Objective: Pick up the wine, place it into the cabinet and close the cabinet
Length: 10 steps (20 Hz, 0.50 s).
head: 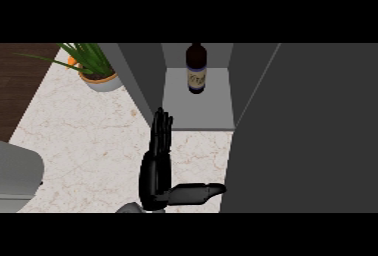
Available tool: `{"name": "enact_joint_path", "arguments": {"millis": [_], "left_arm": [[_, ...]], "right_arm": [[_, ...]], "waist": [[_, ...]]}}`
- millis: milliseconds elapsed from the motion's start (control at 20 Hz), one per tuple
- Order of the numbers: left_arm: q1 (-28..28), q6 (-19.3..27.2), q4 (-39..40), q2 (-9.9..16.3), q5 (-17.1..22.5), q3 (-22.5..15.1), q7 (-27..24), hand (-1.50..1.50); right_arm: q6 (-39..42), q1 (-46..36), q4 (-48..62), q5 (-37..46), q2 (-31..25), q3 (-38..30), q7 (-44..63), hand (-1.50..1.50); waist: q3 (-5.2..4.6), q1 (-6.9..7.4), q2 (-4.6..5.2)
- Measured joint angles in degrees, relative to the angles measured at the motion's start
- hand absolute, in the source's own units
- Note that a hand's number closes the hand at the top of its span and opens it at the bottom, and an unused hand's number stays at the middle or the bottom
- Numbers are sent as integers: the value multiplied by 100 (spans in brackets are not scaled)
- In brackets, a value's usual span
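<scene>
One wine bottle (196, 67), upright on the shelf inside the cabinet (199, 107), toward the back, label facing out. Nothing is touching it. Cabinet is open: one dark door panel (303, 135) swung out, filling the right side of the head view from top to bottom.

One hand visible, the left hand (156, 167), low centre over the marble counter (88, 135). Fingers straight and together, pointing up toward the cabinet's front edge, fingertips (162, 116) reaching past the shelf lip at its left corner; thumb sticks out sideways to the right, toward the door. It holds nothing and is well apart from the bottle. Right hand doesn't show anywhere.

Other items: one potted plant (96, 67) at the upper left on the counter, just beside the cabinet's left wall, with something orange partly hidden behind its leaves. One grey rounded object (16, 175) at the left edge, cropped, can't tell what it is. Dark wood floor (22, 75) beyond the counter's left edge.
</scene>
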Motion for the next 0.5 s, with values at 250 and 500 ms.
{"name": "enact_joint_path", "arguments": {"millis": [250, 500], "left_arm": [[512, 211, -956, 249, -323, -104, 296, -150], [1115, 27, -1782, 723, -484, -287, 357, -150]], "right_arm": [[11, 54, 14, 5, 42, 101, -15, -150], [144, 71, 51, -107, 34, 153, 51, 150]], "waist": [[-1, -13, 8], [-1, -9, 11]]}}
